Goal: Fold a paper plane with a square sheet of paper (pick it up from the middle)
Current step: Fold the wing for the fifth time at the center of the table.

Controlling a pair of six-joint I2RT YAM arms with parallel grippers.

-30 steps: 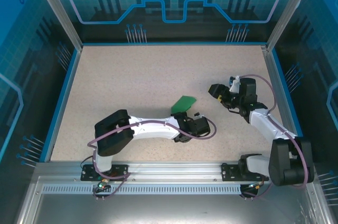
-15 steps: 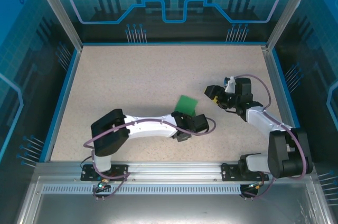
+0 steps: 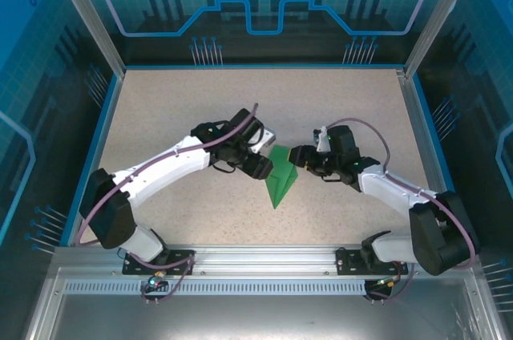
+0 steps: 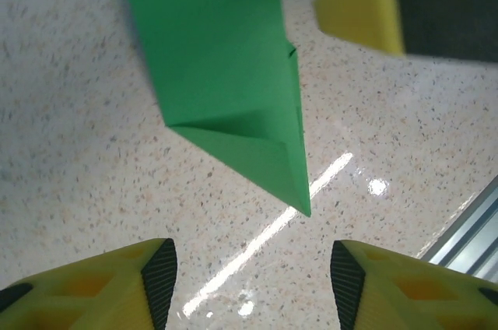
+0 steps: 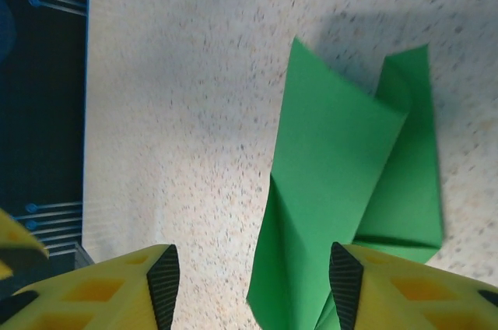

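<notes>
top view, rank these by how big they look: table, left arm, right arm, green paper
1. table, by far the largest
2. left arm and right arm: they look about alike. The left is stretched out longer, the right more bent, so I won't rank them apart
3. green paper, clearly the smallest

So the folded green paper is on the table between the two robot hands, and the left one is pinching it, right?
No. The left gripper isn't pinching it: the left wrist view shows its jaws open, with the folded green paper ahead, clear of them.
</notes>
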